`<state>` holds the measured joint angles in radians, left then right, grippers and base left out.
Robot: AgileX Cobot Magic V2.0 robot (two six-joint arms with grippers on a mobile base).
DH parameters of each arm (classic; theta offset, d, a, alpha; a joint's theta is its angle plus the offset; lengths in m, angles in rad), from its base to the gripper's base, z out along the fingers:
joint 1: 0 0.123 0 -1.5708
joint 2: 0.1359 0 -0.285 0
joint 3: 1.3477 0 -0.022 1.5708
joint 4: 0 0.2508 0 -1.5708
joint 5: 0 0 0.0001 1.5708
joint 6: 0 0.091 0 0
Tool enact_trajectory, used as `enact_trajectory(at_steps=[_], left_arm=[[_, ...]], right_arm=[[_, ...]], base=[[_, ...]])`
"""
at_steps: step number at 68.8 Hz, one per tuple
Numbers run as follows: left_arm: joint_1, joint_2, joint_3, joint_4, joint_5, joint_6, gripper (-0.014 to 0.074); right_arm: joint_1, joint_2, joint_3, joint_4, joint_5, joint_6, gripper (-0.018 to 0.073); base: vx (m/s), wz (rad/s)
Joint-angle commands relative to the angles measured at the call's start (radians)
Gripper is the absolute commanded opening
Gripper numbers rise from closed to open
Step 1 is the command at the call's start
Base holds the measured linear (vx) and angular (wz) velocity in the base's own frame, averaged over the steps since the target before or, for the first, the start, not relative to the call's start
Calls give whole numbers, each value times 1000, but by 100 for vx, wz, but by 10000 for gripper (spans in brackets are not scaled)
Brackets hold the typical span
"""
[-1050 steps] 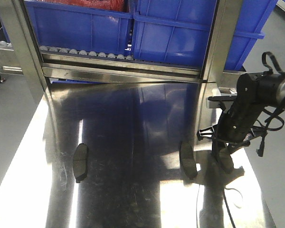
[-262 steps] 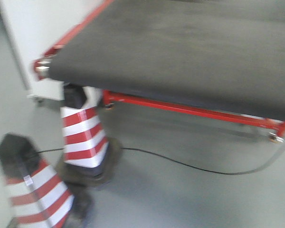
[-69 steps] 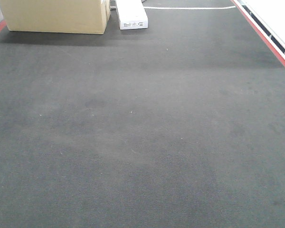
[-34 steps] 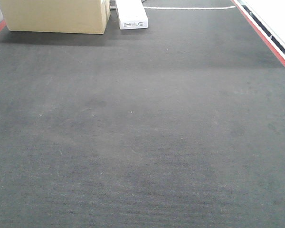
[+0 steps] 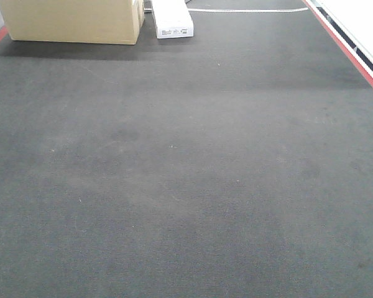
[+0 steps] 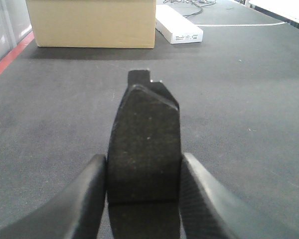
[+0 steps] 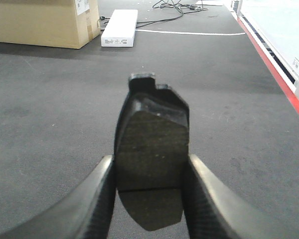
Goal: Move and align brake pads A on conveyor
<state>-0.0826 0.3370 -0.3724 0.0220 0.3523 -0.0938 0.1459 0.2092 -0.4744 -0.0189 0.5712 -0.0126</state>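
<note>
My left gripper [image 6: 144, 172] is shut on a dark-grey brake pad A [image 6: 144, 134], which points away from me above the conveyor [image 6: 239, 114]. My right gripper [image 7: 150, 172] is shut on another brake pad A [image 7: 152, 139], held the same way over the belt [image 7: 50, 119]. Each pad's centre groove runs across between the fingers. In the front view only the charcoal conveyor [image 5: 186, 174] shows, with its red frame [image 5: 351, 53] along the right edge. Neither gripper nor any pad appears in that view.
A cardboard box [image 5: 71, 22] stands at the belt's far left, with a flat white box [image 5: 172, 18] beside it. Both also show in the left wrist view as the cardboard box [image 6: 92, 22] and white box [image 6: 178, 30]. A white cable [image 5: 248, 10] lies beyond.
Long before, the view showed the steel table with pads, then the conveyor's end and the floor. Over the last second the front view of the belt has barely shifted.
</note>
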Motion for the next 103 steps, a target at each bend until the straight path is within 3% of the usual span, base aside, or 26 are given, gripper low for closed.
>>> enact_trajectory(at_steps=[1, 18, 27, 46, 73, 85, 103], left_arm=[[-1, 18, -45, -6, -59, -4, -3], [-1, 298, -281, -6, 170, -4, 2], [-1, 493, -387, -8, 227, -4, 5], [-1, 873, -538, -41, 235, -4, 14], [-1, 1216, -624, -40, 198, -4, 64], [-1, 1336, -658, -40, 192, -4, 157], [-1, 1401, -706, -40, 206, -4, 417]], right_arm=[[-2, 8, -29, -5, -102, -6, -10], [-2, 8, -29, -5, -102, -6, -10], [-2, 8, -29, -5, -102, -6, -10], [-2, 8, -29, -5, -102, -6, -10], [-2, 8, -29, -5, -102, -6, -10], [-2, 8, -29, -5, -102, -6, -10], [-2, 8, -29, -5, -102, -6, -10]], base=[[0, 0], [0, 0], [0, 0], [0, 0], [0, 0], [0, 0], [0, 0]])
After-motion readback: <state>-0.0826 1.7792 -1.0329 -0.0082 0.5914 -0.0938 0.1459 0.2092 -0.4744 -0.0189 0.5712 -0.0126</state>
